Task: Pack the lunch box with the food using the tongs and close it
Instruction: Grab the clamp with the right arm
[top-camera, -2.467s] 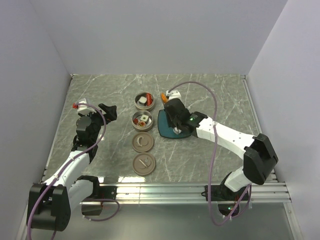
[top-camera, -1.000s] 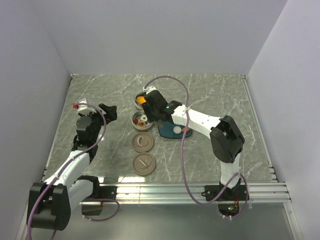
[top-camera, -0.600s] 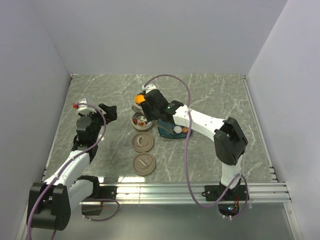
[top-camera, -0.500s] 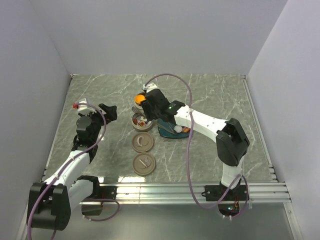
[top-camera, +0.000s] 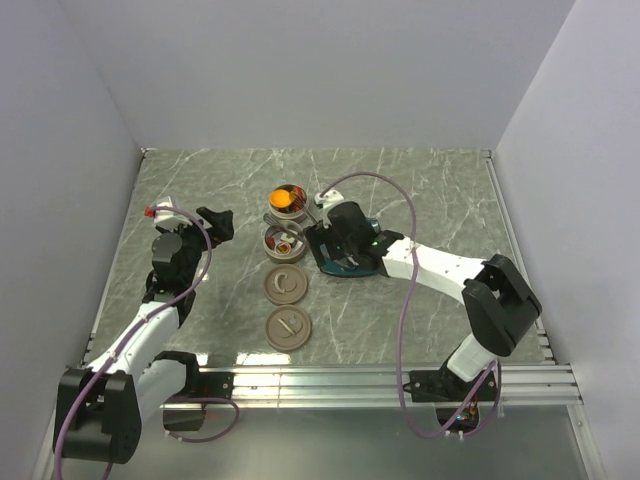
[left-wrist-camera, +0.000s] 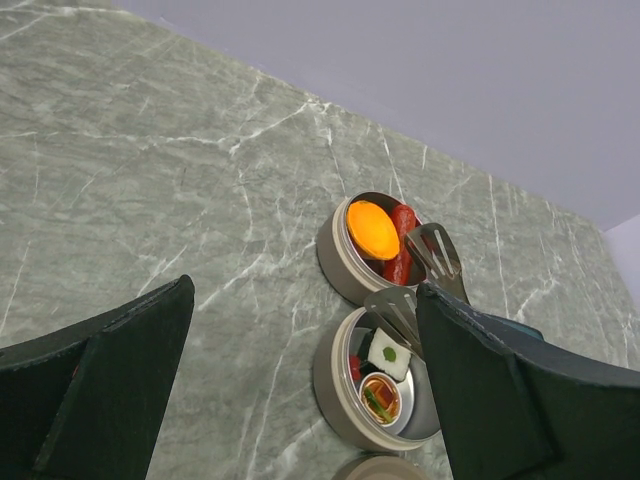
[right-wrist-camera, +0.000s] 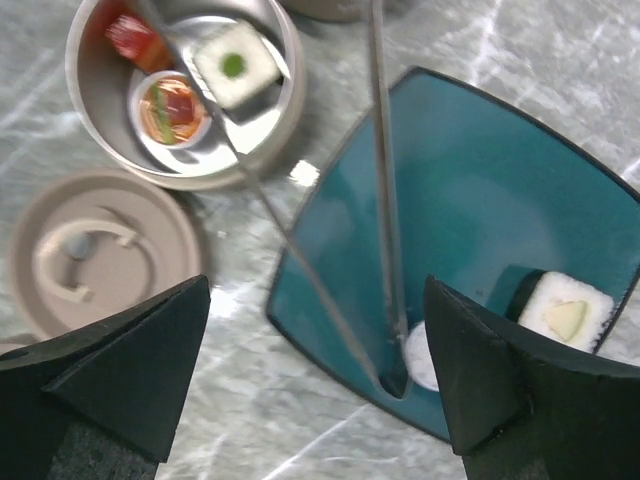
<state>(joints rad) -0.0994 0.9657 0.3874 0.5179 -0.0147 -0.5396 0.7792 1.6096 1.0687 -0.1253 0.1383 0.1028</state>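
Top view: orange ball (top-camera: 283, 199) in the far tin (top-camera: 271, 208), right pincer (top-camera: 322, 240) above the teal plate (top-camera: 347, 271). Left wrist: left pincer (left-wrist-camera: 305, 290) spread. Right wrist: right pincer spread around open tongs (right-wrist-camera: 384, 200); mid-packing, next squeeze them onto the white cube (right-wrist-camera: 565, 310)

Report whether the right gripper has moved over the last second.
Yes. The right gripper drew back rightward, from the far round metal container to above the square teal plate.

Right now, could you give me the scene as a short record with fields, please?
far container: orange ball, sausage pieces
near container: dotted cube, sauce cup
teal plate: one white cube
tongs: within the open right gripper, tips over the containers
left gripper: open, empty
lids: both off, on the table
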